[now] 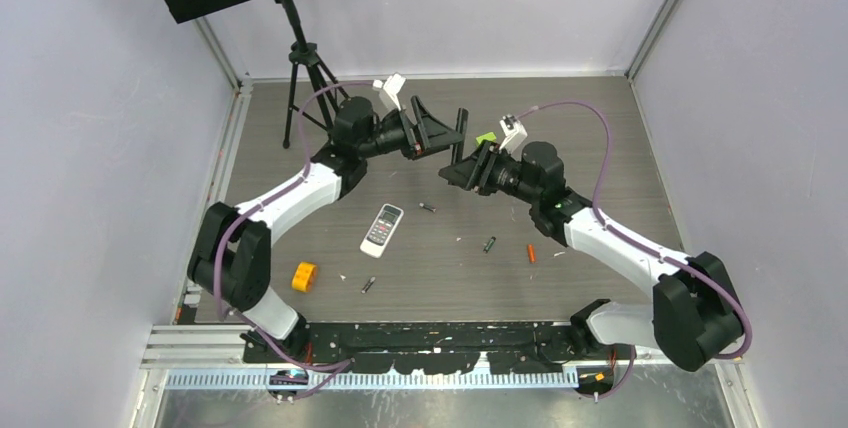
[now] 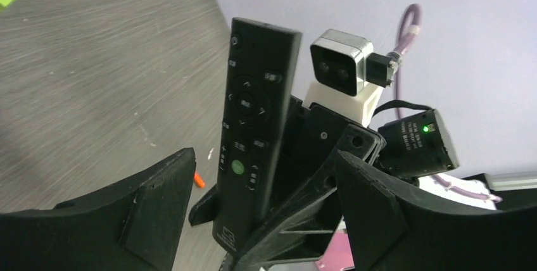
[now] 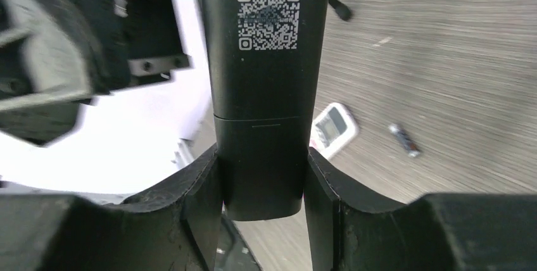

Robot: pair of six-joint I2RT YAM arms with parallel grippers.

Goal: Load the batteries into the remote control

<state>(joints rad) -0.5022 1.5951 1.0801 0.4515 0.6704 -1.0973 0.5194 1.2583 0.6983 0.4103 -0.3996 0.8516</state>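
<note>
My right gripper (image 3: 261, 201) is shut on the lower end of a black remote (image 3: 266, 94), held upright above the table with its QR-code back facing this camera. In the left wrist view its button face (image 2: 253, 132) stands between the wide-open fingers (image 2: 152, 207) of my left gripper (image 2: 263, 220), which do not touch it. From above, the two grippers (image 1: 445, 133) (image 1: 462, 170) meet at mid table. A white remote (image 1: 382, 229) lies on the table. Dark batteries (image 1: 427, 208) (image 1: 489, 244) (image 1: 368, 285) and an orange-red battery (image 1: 531, 254) lie loose around it.
An orange block (image 1: 304, 276) sits near the front left. A lime-green block (image 1: 485, 137) lies behind the grippers. A black tripod (image 1: 305, 78) with a perforated plate stands at the back left. Metal rails edge the table.
</note>
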